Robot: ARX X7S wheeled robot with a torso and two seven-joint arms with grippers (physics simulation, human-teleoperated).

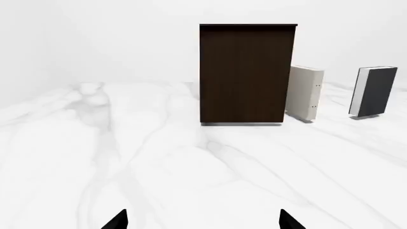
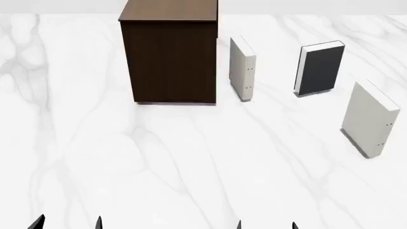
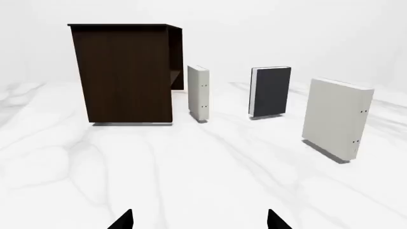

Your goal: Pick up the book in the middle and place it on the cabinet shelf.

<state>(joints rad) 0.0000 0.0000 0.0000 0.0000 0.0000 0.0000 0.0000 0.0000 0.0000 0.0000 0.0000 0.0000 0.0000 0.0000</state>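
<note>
The dark charcoal book (image 2: 321,68) with white page edges stands upright on the white marble surface, between two off-white books. It also shows in the right wrist view (image 3: 271,91) and the left wrist view (image 1: 375,91). The tall dark brown cabinet (image 2: 169,55) stands at the back left, also in the left wrist view (image 1: 247,72) and right wrist view (image 3: 122,72). My left gripper (image 2: 67,223) and right gripper (image 2: 266,225) are both open and empty at the near edge, far from the book. Only their fingertips (image 1: 116,220) (image 3: 122,220) show.
One off-white riveted book (image 2: 242,69) stands just right of the cabinet. Another off-white book (image 2: 369,118) stands nearer, at the right. The white marble surface (image 2: 190,162) stretches between my grippers and the objects.
</note>
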